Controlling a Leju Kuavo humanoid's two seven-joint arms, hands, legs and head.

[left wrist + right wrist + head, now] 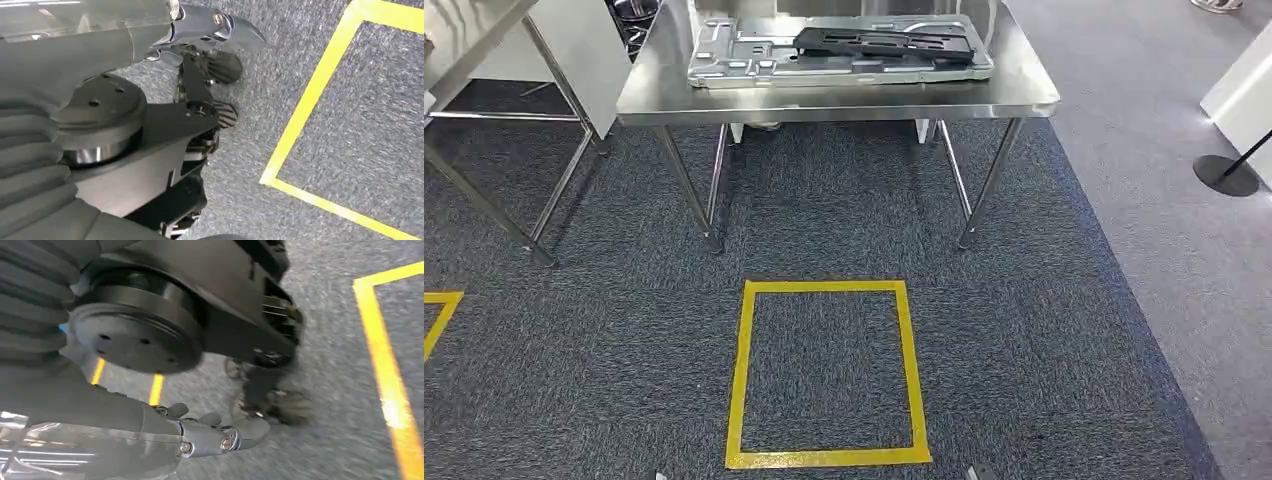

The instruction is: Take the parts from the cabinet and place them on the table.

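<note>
Floor: yellow tape square on grey carpet.
Table: steel; silver part laid crosswise, black part stacked lengthwise on it.
Hands: left hand, right hand — both empty.

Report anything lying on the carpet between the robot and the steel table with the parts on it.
Nothing visible blocks the way. Between the robot and the table lies only carpet with a flat yellow tape square. The grey tray and black part already lie on the tabletop.

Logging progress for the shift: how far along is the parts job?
Done: a grey stamped metal panel with a black flat part on it lies on the steel table. In hand: nothing; the left hand and right hand hang over carpet. Whether cabinet parts remain can't be told.
</note>
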